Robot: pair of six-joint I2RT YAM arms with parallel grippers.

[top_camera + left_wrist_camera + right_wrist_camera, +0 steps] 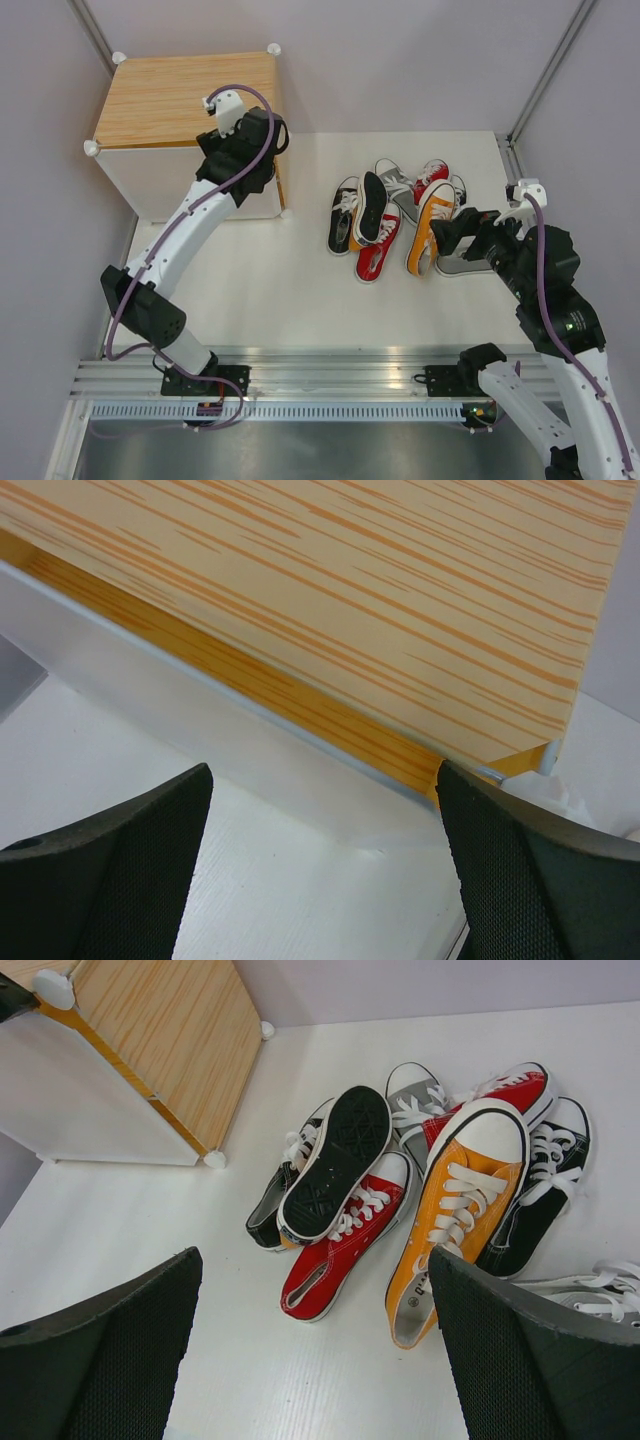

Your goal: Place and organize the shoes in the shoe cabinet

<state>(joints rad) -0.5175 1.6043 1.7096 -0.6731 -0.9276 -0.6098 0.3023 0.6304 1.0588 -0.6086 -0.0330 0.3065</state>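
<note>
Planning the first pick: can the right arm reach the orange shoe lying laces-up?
Probably yes. The open right gripper faces the orange shoe, whose laced top lies uncovered, though a black shoe crowds one side.

A white table (280,300) is spreading across the middle of the scene, its surface showing a faint painted grain in the wrist views. Pale grey walls (400,60) are enclosing it on three sides. Two slanted metal posts (95,35) (550,68) are rising at the far corners. A ribbed aluminium rail (330,362) is running along the near edge, with a slotted white cable duct (320,410) lying just in front of it and a dull grey metal sheet (300,450) below.
</note>
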